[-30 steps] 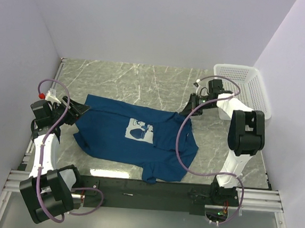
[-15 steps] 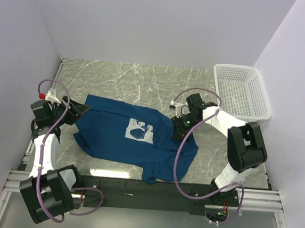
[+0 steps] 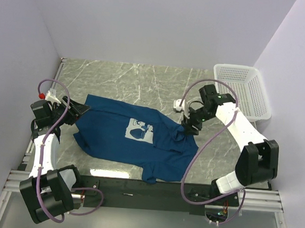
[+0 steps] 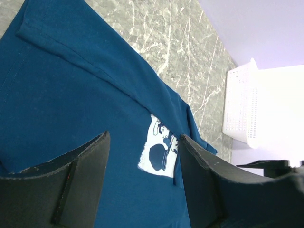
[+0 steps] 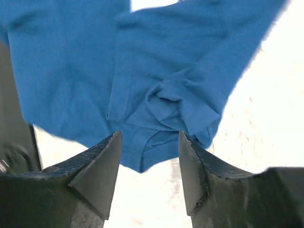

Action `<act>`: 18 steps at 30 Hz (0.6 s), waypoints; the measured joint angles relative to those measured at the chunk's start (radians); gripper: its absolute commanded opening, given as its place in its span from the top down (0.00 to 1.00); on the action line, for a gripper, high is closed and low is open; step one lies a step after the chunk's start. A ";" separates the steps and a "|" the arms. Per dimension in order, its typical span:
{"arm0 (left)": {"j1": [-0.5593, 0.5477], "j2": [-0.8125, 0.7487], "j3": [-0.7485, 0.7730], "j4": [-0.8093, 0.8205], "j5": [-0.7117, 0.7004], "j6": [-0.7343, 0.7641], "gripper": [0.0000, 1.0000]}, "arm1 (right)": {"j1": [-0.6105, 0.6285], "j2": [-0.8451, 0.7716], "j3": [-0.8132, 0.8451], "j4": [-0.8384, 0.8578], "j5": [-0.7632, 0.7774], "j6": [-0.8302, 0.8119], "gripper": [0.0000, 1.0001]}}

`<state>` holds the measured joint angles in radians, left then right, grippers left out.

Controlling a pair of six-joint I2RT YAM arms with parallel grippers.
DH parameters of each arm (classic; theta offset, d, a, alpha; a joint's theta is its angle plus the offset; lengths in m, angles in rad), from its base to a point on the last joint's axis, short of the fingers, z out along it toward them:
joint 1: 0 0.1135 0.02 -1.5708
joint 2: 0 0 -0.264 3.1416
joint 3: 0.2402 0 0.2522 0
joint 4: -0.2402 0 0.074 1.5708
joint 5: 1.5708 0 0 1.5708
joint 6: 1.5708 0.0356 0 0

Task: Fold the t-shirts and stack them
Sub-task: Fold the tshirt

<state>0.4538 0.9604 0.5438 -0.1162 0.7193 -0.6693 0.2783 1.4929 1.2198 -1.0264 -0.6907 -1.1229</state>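
shirt: dark blue t-shirt (image 3: 134,136) lies spread on table (image 3: 144,81), centre of frame; long axis goes from left to lower right.
R grip: my right gripper (image 3: 188,129) is over the shirt's right edge, jaws apart, holding nothing; bunched cloth just under.
L grip: my left gripper (image 3: 81,109) at left end, jaws wide, empty.
nearer arm: right one, I think; most of the cloth lies to its left.

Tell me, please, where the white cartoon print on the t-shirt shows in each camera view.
Top external: the print sits centre-left, on the shirt's chest.
Left wrist: lower centre of the picture.
Right wrist: just a sliver at the top edge, about centre.
Shared landmark: the dark blue t-shirt, seen in all three.
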 measured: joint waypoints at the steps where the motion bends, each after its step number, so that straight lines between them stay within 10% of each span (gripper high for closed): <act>1: 0.000 0.000 0.000 0.000 0.000 0.000 0.35 | 0.006 0.017 0.001 -0.021 0.001 -0.061 0.40; 7: 0.000 0.000 0.000 0.000 0.000 0.000 0.35 | 0.041 0.188 0.115 -0.090 0.016 -0.189 0.43; 18: 0.000 0.000 -0.001 0.006 0.010 -0.001 0.35 | 0.042 0.460 0.352 -0.084 0.091 0.119 0.43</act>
<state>0.4538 0.9604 0.5430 -0.1104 0.7292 -0.6704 0.3202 1.9530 1.5723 -1.1103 -0.5995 -1.0039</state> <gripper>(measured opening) 0.653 0.566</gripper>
